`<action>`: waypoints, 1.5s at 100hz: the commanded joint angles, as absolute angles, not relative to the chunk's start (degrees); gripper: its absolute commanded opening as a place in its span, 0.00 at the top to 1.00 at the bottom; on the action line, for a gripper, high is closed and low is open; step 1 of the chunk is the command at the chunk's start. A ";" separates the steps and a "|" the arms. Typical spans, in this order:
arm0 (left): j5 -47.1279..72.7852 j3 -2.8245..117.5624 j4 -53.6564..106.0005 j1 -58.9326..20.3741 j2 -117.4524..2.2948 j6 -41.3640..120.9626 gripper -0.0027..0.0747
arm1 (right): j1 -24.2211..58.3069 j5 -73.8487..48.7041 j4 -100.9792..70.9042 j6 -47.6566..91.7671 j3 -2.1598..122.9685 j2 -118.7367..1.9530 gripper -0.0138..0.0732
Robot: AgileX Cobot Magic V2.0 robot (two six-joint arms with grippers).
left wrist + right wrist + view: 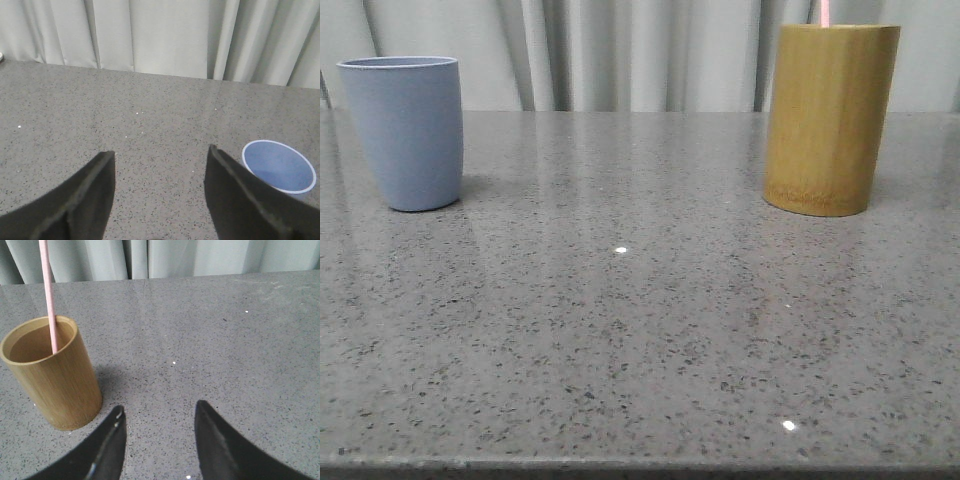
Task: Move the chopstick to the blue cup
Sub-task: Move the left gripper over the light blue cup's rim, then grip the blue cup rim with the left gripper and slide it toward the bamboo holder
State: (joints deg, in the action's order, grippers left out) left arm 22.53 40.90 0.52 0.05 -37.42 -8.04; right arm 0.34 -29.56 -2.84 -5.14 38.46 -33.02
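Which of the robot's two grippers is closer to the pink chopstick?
Right. The right gripper hangs open beside the bamboo holder with the chopstick in it. The left gripper, also open, is by the blue cup across the table.

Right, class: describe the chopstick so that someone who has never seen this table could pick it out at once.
Start at the grey speckled stone table and look to its right side, where a yellow-brown bamboo cylinder stands. Leaning against the inside of its rim is the chopstick, only its upper part showing. It is the one thin, straight, pale pink stick, far narrower than the cylinder or the blue cup on the left.
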 commanded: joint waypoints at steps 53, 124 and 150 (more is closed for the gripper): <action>36.64 65.04 0.90 -11.08 -60.26 -5.26 0.46 | 0.00 -25.36 -2.42 -4.92 40.73 -33.61 0.44; 61.77 90.88 3.00 -14.56 -92.56 -3.75 0.47 | 0.00 -25.36 -2.42 -4.92 40.73 -33.61 0.44; 62.14 90.86 3.00 -14.56 -95.20 -3.75 0.48 | 0.00 -25.36 -2.42 -4.92 40.73 -33.61 0.44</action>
State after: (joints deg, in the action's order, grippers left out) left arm 63.46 88.74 2.32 -14.14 -97.14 -3.51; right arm 0.34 -29.56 -2.84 -5.14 38.46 -33.02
